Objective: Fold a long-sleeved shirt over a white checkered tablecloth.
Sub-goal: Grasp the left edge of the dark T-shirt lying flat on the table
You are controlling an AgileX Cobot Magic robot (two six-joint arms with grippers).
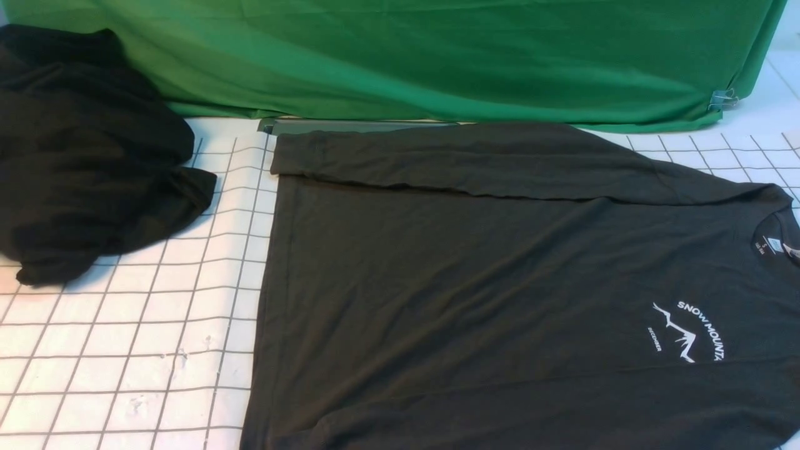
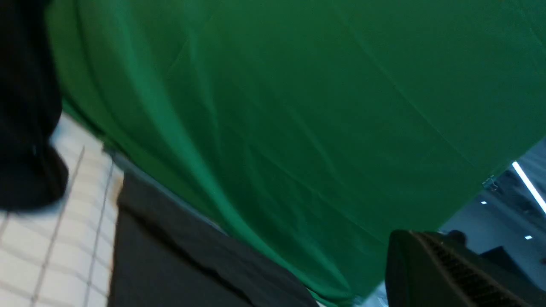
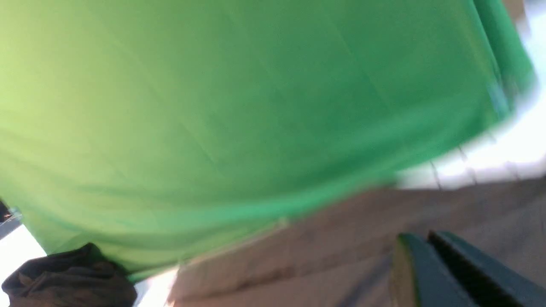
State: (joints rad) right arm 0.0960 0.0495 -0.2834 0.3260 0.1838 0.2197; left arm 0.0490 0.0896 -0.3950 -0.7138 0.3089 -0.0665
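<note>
The long-sleeved shirt (image 1: 475, 281) lies flat, far sleeve (image 1: 475, 165) folded across; left claw (image 2: 409, 247) and right claw (image 3: 420, 243) closed, empty. We should open wide, pinch the near edge, fold straight.

On the chest of the long-sleeved shirt (image 1: 469, 281), a white arched print (image 1: 705, 324) reads "SNOW MOUNTA", cut off by a fold of the shirt. The smaller word beside the mountain drawing (image 1: 678, 334) and the white neck label (image 1: 774, 245) are too small to read.
</note>
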